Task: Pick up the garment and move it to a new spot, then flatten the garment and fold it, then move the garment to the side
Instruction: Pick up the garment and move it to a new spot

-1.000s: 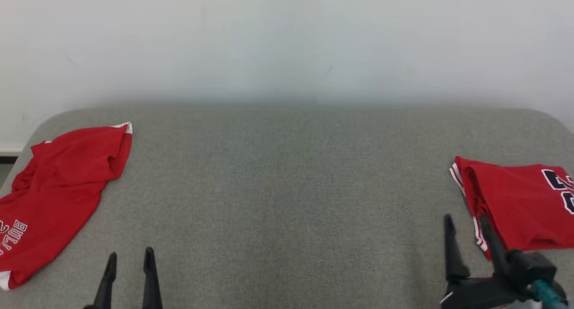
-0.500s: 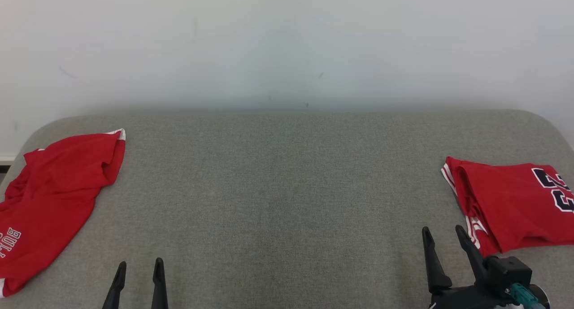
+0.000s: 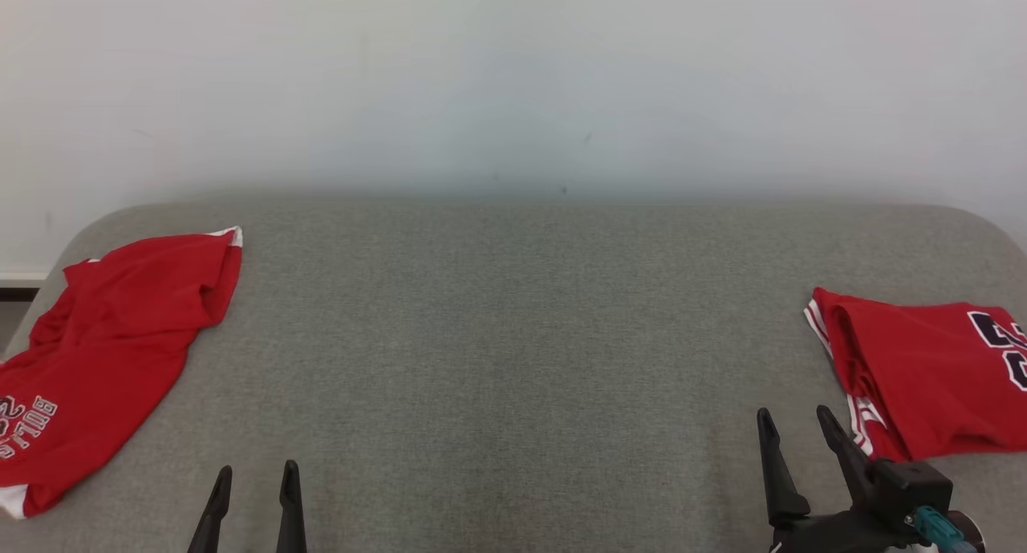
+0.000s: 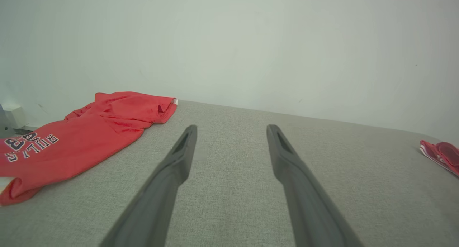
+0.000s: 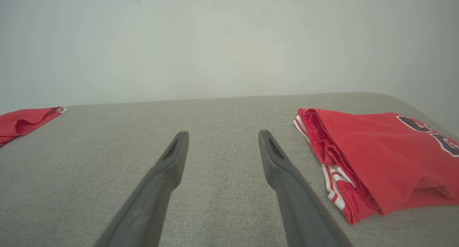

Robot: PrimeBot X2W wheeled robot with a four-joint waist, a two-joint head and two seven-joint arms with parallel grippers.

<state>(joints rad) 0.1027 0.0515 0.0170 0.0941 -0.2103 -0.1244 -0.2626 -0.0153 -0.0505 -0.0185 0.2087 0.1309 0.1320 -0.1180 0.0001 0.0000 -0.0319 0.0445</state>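
At the far left of the grey padded table (image 3: 513, 336), a crumpled red jersey (image 3: 104, 352) is lying loose with its lettering showing. Near its right, the left gripper (image 3: 257, 466) is pointing out over bare cloth, its fingers standing wide apart and gripping nothing. Across the table, the right gripper (image 3: 793, 411) is likewise gaping with nothing between its fingers, just beside the near corner of a folded red jersey (image 3: 923, 376), which is resting at the table's right edge.

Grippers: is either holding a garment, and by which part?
Nothing is held. The left gripper and right gripper are both open and empty; the folded jersey lies beside the right one, not touching it.
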